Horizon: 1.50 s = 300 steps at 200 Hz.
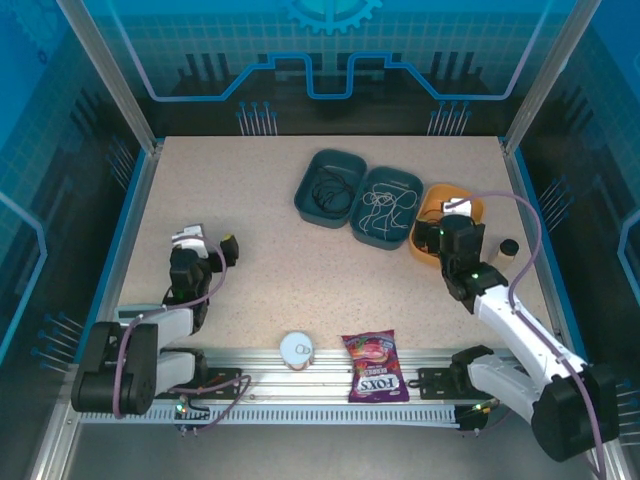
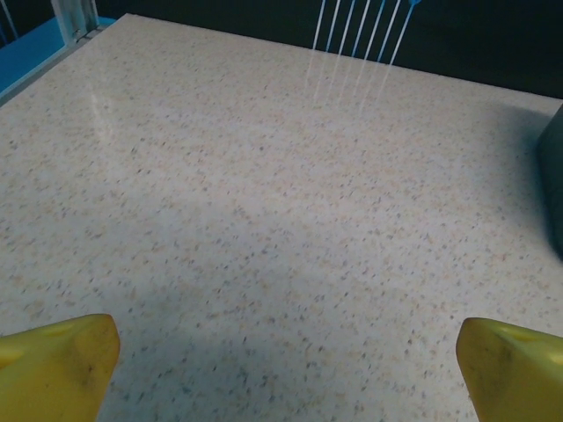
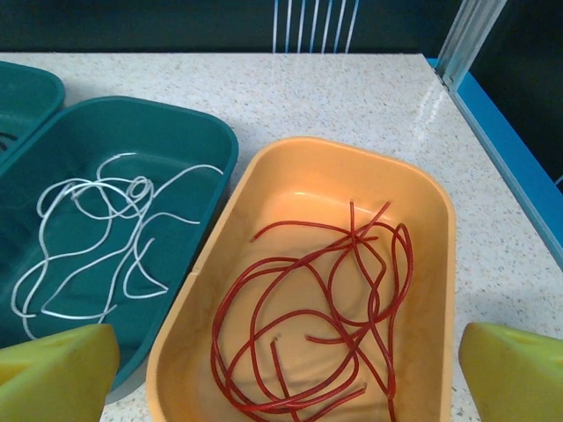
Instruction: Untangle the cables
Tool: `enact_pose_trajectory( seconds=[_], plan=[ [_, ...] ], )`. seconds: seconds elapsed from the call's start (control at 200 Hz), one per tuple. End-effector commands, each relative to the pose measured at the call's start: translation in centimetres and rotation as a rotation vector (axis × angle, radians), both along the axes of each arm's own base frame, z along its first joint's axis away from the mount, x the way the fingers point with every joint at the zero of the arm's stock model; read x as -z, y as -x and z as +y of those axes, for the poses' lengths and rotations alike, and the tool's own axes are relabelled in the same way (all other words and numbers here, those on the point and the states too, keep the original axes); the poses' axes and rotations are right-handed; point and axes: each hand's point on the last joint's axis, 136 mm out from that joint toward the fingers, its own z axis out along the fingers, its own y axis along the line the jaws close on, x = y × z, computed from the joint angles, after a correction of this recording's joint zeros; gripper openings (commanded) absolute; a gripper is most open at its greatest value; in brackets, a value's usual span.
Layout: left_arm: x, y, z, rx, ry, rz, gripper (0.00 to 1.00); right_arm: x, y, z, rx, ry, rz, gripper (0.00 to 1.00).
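The cables lie apart, one colour in each of three trays. A black cable (image 1: 330, 190) is coiled in the left teal tray (image 1: 304, 196). The middle teal tray (image 1: 360, 228) holds several white cables (image 1: 385, 208) (image 3: 106, 237). In the orange tray (image 1: 470, 208) (image 3: 334, 176) several red cables lie tangled. My right gripper (image 1: 438, 238) (image 3: 286, 374) hovers open above the near end of the orange tray, nothing between its yellow fingers. My left gripper (image 1: 208, 243) (image 2: 286, 369) is open over bare tabletop at the left.
A small round tin (image 1: 297, 349) and a purple snack bag (image 1: 373, 366) lie at the near edge between the arm bases. A small dark-capped object (image 1: 509, 248) stands right of the orange tray. Blue walls border the table on both sides.
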Motion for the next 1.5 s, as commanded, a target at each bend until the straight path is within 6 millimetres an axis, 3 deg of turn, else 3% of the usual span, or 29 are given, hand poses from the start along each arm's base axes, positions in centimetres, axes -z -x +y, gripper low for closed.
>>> enact_pose_trajectory(
  seconds=[0.0,0.235,0.435,0.605,0.78,1.106,1.291,1.381,1.446,1.496],
  plan=[
    [-3.0,-1.7,-0.4,0.040,0.019,-0.116,0.99,-1.4,0.1,0.0,-0.029,-0.008,-0.095,1.00],
    [-2.8,-2.6,-1.2,0.115,-0.014,-0.143,0.99,-1.2,0.6,0.0,-0.033,-0.024,-0.118,1.00],
    [-0.2,-3.7,-2.0,0.197,0.017,-0.123,0.99,-1.1,0.2,0.4,-0.069,-0.006,-0.177,1.00],
    [-0.3,-4.4,-2.5,0.275,0.053,-0.110,0.99,-0.5,-0.3,0.3,-0.085,0.047,-0.173,1.00],
    [0.7,-5.8,-3.6,0.280,-0.005,-0.001,0.99,1.8,-1.7,-0.2,-0.105,0.063,-0.180,1.00],
    [0.6,-5.8,-3.6,0.279,-0.008,-0.004,0.99,5.6,-4.3,-1.2,-0.117,-0.008,-0.183,1.00],
    [0.7,-5.7,-3.6,0.281,-0.009,-0.002,0.99,6.6,-6.1,-1.2,-0.152,0.014,-0.176,1.00],
    [0.7,-5.7,-3.6,0.281,-0.009,-0.001,0.99,8.5,-6.5,-1.6,-0.149,-0.020,-0.175,1.00],
    [0.8,-5.7,-3.6,0.282,-0.009,0.000,0.99,8.3,-6.4,-0.8,-0.192,-0.012,-0.187,1.00],
    [0.7,-5.7,-3.7,0.282,-0.010,-0.001,0.99,8.4,-6.4,-1.4,-0.157,-0.012,-0.196,1.00]
  ],
)
